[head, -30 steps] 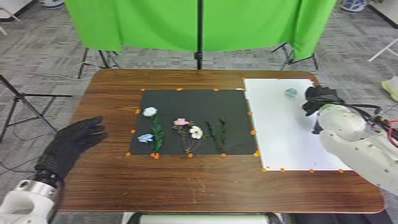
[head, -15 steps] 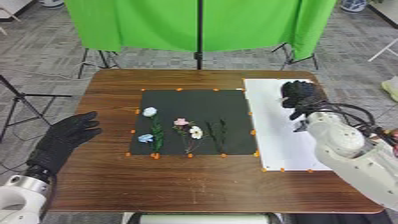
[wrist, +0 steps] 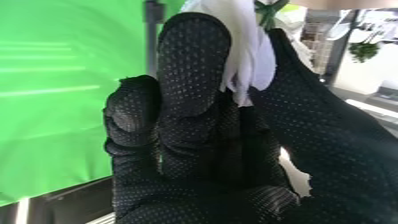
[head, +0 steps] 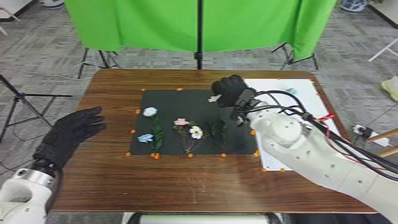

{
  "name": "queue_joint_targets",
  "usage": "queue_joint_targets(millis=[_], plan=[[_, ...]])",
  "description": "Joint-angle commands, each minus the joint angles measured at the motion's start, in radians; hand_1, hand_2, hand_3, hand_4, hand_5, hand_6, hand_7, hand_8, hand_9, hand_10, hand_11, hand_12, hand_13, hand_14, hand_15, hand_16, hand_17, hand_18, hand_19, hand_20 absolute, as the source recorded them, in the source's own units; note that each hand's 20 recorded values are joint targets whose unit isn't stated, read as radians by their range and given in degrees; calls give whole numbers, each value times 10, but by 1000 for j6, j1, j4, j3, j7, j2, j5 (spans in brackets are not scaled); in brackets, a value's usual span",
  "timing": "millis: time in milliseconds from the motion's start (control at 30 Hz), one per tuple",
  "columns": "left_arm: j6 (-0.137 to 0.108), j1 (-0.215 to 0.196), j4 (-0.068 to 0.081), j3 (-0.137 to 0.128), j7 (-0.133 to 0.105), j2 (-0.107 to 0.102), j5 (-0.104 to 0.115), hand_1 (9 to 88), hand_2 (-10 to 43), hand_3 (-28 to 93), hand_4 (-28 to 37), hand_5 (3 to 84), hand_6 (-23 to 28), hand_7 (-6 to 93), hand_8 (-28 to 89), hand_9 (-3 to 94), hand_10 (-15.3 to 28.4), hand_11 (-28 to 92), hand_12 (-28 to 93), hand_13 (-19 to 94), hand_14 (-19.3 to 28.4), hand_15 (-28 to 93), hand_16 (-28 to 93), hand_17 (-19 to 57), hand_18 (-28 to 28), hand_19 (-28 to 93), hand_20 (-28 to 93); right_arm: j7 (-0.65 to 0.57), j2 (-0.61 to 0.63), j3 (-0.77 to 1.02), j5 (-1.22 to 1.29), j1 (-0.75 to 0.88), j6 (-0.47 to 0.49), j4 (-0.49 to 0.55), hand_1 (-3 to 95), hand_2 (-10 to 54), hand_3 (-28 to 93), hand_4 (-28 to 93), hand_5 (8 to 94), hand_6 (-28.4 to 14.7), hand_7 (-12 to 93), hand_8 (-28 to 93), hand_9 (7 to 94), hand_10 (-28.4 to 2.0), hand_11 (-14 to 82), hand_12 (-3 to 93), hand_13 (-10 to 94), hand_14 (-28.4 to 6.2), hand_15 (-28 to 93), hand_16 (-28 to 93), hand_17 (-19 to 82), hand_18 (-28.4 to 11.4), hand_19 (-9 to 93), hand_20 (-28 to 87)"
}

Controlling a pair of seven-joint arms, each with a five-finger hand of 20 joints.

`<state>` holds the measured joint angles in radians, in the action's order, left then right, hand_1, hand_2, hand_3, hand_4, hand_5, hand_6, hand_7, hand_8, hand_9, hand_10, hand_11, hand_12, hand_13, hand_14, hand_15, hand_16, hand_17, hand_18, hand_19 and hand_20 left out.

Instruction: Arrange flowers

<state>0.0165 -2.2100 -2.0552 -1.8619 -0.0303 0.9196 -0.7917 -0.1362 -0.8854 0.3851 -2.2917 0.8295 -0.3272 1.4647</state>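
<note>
My right hand (head: 230, 91) is over the far right corner of the black mat (head: 178, 97), with a small white flower (head: 214, 98) at its fingertips. In the right wrist view, my right hand (wrist: 191, 130) pinches the white flower (wrist: 253, 55) between fingers and thumb, a bit of green beside the petals. On the mat lie a white flower (head: 149, 111), a blue one (head: 145, 138), a pink one (head: 181, 121), another white one (head: 195, 132) and green stems (head: 218, 129). My left hand (head: 75, 130) is open at the table's left edge.
A white sheet (head: 306, 102) lies right of the mat, partly under the right arm, with a small pale greenish object (head: 290, 91) on it. Orange markers edge both. A green curtain (head: 249, 25) hangs beyond the brown table (head: 178, 190).
My right hand has moved left from the white sheet to the black mat, and a white flower now shows at its fingertips. The left hand has shifted slightly.
</note>
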Motion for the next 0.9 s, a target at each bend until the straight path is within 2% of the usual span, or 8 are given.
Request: queue_joint_targets(millis=[33,267,400,500,567,733,800,900], plan=[[5,-29,-2,1,1,7,-3,278,70,731,-281,399,61,246,-122,362,152,300,143,279,177,487,-67,-80,240,595,-27,-43,-32,-54,-53,-34,21,-42,532,-95,843,-283,676,-11,600,-196,804,-56,271,426,841,21,359,424,419,-138,799,430],[9,-46,-6,-4,-9,12,-4,278,66,732,-279,399,61,246,-122,363,152,300,143,279,177,488,-66,-80,240,595,-27,-53,-37,-91,-81,-39,39,-76,525,-95,817,-283,660,-9,608,-180,795,-57,275,430,836,21,368,420,412,-138,795,431],[14,-40,-4,1,-6,12,-4,279,64,730,-280,399,61,246,-122,363,151,300,144,279,177,487,-67,-80,240,594,-27,-68,-38,-94,-95,-27,46,-89,523,-95,810,-283,655,-7,610,-177,792,-56,276,428,829,22,374,415,408,-138,792,431],[13,-53,-9,-4,-5,17,-4,278,64,731,-280,399,61,246,-122,362,151,300,144,279,177,488,-66,-81,240,595,-26,-65,-43,-77,-110,-12,61,-90,522,-95,807,-283,650,-8,611,-174,787,-55,277,428,822,25,378,415,405,-137,789,431],[17,-48,-5,0,-3,15,-4,278,63,731,-280,399,61,245,-122,363,151,301,144,279,177,488,-66,-81,240,595,-26,-66,-38,-72,-110,-11,83,-82,516,-95,799,-283,636,-7,609,-168,774,-54,274,426,808,27,379,418,395,-136,784,430],[26,-51,-6,-3,1,17,-7,278,62,731,-281,399,62,243,-122,362,152,299,143,279,176,487,-66,-81,240,594,-26,-49,-18,-40,-110,14,119,-52,451,-95,770,-283,623,-3,517,-155,743,-56,241,406,755,16,414,373,366,-132,768,426],[23,-52,-6,-4,2,17,-6,278,62,731,-280,398,62,242,-121,362,151,299,143,279,176,487,-66,-81,240,595,-26,-40,-8,-31,-101,20,138,-37,398,-95,803,-283,611,6,449,-151,685,-69,333,324,718,8,446,328,350,-133,760,428],[24,-55,-6,-5,2,18,-5,278,62,730,-281,398,62,241,-120,362,152,300,144,279,177,488,-66,-81,240,594,-26,-25,7,-9,-99,35,166,-13,347,-95,846,-283,593,10,412,-246,623,-87,428,229,682,-9,491,247,333,-133,758,426]])
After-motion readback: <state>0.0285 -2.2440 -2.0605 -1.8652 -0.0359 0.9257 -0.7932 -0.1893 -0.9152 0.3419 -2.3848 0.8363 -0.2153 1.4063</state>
